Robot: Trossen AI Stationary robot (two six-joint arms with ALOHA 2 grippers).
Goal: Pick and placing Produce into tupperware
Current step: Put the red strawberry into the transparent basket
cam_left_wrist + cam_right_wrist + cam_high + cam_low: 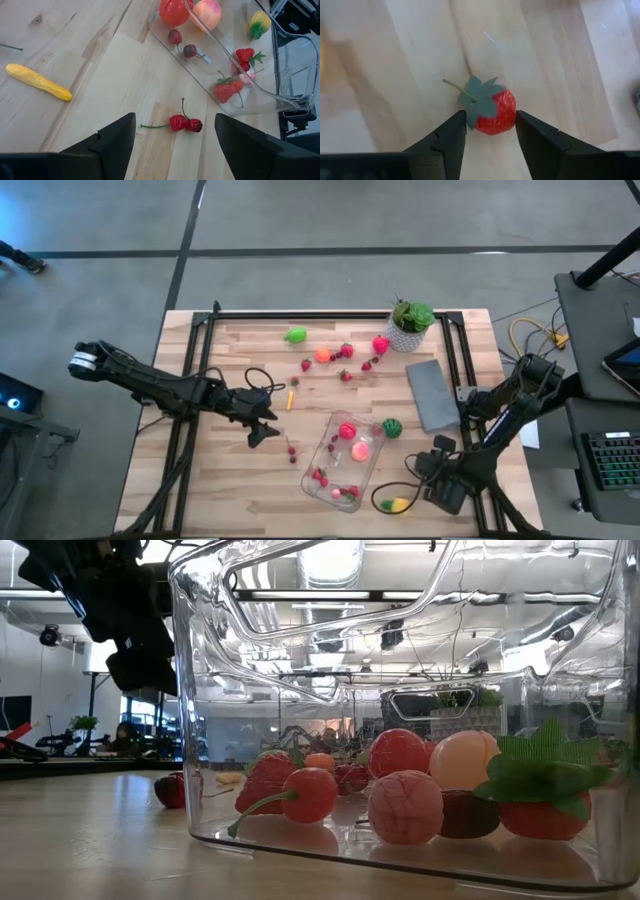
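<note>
My right claw (490,119) sits low over the pale wooden bench (220,480), its two dark fingers pressed against either side of a small red toy strawberry with a green leafy cap (492,112). The berry is held just above the wood near the clear, round-cornered rectangular plastic tupperware (325,455), which already holds several red and pink pieces. My worry is the hold itself. The berry is rounded and glossy, and the fingers meet it low on its flanks with the floppy leaf against one of them. If I am pinching leaf rather than body, I judge it could squirt forward or twist out as I lift. A loose berry could roll off the near edge of the bench or drop short of the container wall. A yellow and green toy fruit (398,504) lies just beside this arm and could be knocked as I swing. My left claw (262,425) hangs wide open above a pair of red toy cherries on stems (185,123), close to the container, so both arms crossing there could clash.
</note>
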